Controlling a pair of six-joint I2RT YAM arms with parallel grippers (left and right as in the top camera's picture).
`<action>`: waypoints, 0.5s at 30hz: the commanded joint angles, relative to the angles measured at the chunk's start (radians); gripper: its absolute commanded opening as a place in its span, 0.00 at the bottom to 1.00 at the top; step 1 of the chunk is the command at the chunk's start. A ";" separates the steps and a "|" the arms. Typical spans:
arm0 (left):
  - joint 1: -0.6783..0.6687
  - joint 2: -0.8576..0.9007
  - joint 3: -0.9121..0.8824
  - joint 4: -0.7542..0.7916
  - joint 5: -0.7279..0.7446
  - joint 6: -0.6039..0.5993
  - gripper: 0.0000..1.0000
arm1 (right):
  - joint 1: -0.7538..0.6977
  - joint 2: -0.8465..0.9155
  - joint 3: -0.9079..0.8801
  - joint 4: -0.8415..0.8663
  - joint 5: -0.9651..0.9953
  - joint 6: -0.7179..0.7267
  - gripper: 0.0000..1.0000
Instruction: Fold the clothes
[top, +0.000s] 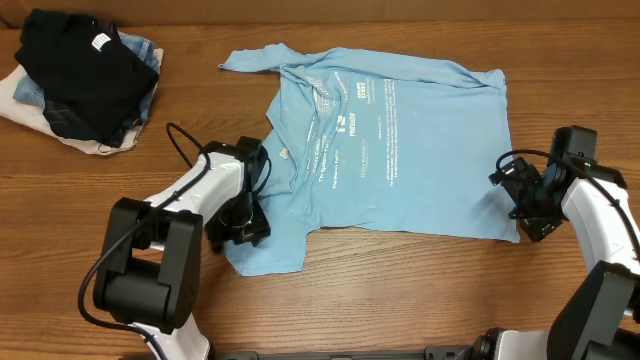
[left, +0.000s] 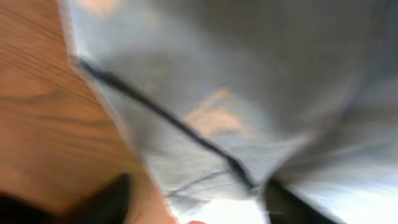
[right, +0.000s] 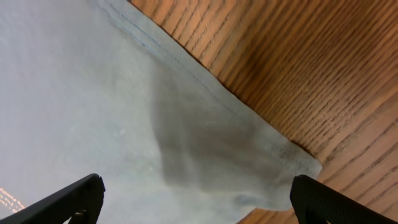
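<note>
Blue shirt (top: 400, 150) at middle of desk (top: 400, 310), mostly flat, print up, sleeve (top: 245, 60) bunched far left. At its left edge: left tool (top: 250, 215); wrist view blurred, but partly open, not gripping. At near-right corner (right: 298, 165): right tool (top: 520, 200), wide, nothing held. My read: early side fold, edges being picked. Next: right drops, pinches cloth only; left needs sure hold. Dark pile (top: 80, 80) far left, ignore.
</note>
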 joint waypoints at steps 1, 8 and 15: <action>0.005 0.018 0.006 0.044 -0.043 0.041 0.92 | 0.004 0.001 -0.003 0.007 0.021 0.005 1.00; 0.006 0.015 0.005 0.042 -0.044 0.033 0.95 | 0.004 0.001 -0.003 0.006 0.021 0.004 1.00; 0.007 0.006 0.016 0.002 -0.082 0.022 0.96 | 0.004 0.001 -0.003 0.005 0.032 -0.003 1.00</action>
